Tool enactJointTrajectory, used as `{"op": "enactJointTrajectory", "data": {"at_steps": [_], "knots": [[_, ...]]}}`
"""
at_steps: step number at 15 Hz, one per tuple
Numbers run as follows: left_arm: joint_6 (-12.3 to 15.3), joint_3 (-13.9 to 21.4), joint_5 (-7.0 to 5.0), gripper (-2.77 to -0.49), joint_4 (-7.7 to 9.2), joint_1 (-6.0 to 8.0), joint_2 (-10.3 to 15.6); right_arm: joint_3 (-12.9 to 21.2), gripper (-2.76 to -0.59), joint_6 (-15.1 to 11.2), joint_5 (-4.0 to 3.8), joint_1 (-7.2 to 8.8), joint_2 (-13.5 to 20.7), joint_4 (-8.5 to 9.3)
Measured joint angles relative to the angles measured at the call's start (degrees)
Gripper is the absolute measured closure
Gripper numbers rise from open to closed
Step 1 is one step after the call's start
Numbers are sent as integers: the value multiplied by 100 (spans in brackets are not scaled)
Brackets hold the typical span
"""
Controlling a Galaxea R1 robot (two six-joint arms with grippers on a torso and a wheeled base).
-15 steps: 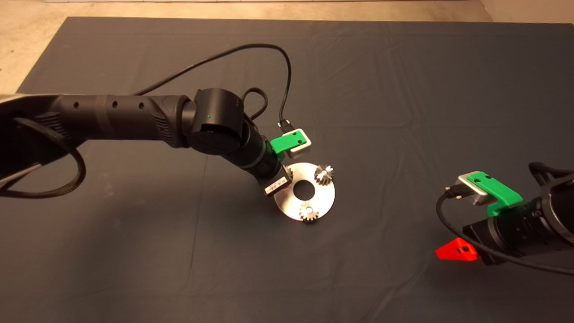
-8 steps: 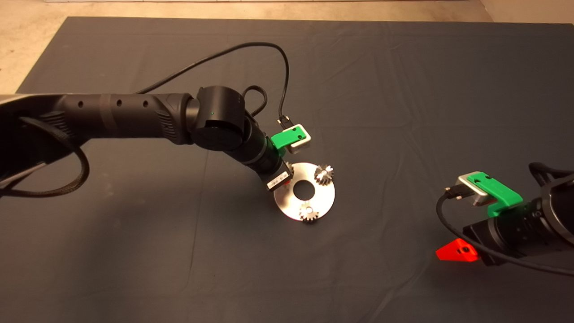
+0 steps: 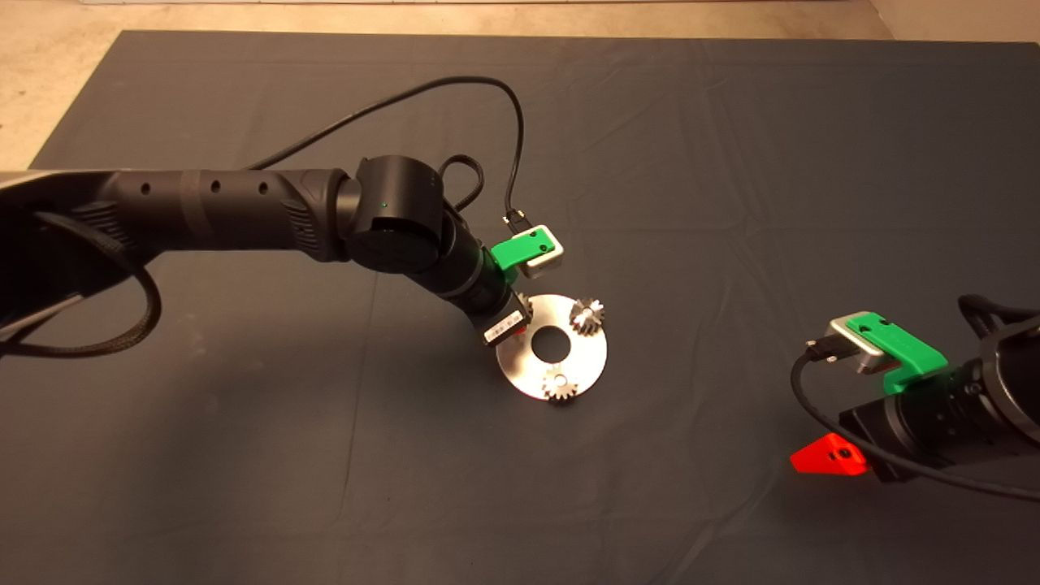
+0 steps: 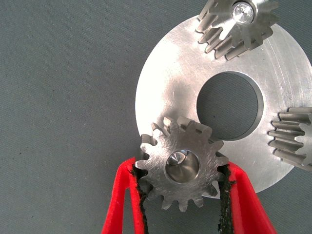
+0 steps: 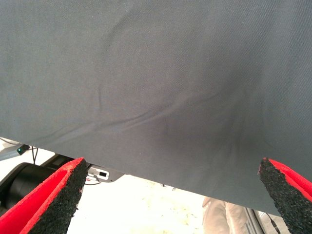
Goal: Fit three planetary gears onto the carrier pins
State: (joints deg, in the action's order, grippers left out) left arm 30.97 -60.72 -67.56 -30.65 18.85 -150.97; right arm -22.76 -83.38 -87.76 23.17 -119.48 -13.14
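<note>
Gripping the third gear (image 4: 181,168) by its toothed rim, the left claw (image 4: 183,195) holds it over the last pin (image 4: 176,159), which shows through the bore — the final placement looks under way. Next: lower it square, then release. Beyond, two gears (image 3: 587,314) already sit on the disc (image 3: 589,353) mid-bench. Right claw (image 5: 170,195) waits wide open by the bench's right edge.

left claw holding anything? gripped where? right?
Left claw holds the third planetary gear by its toothed rim, one pad on each opposite side, over the disc. Right claw is open, holding nothing.
</note>
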Motion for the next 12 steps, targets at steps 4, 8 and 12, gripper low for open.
{"op": "enactJointTrajectory", "data": {"at_steps": [4,8,12], "knots": [[-1,6,6,-55,0,-13,2,-1,-262,0,-1,0,2,5],[0,13,4,-55,2,-13,2,0,-262,1,0,0,11,9],[-2,20,1,-55,44,-17,2,0,-262,4,-2,2,11,11]]}}
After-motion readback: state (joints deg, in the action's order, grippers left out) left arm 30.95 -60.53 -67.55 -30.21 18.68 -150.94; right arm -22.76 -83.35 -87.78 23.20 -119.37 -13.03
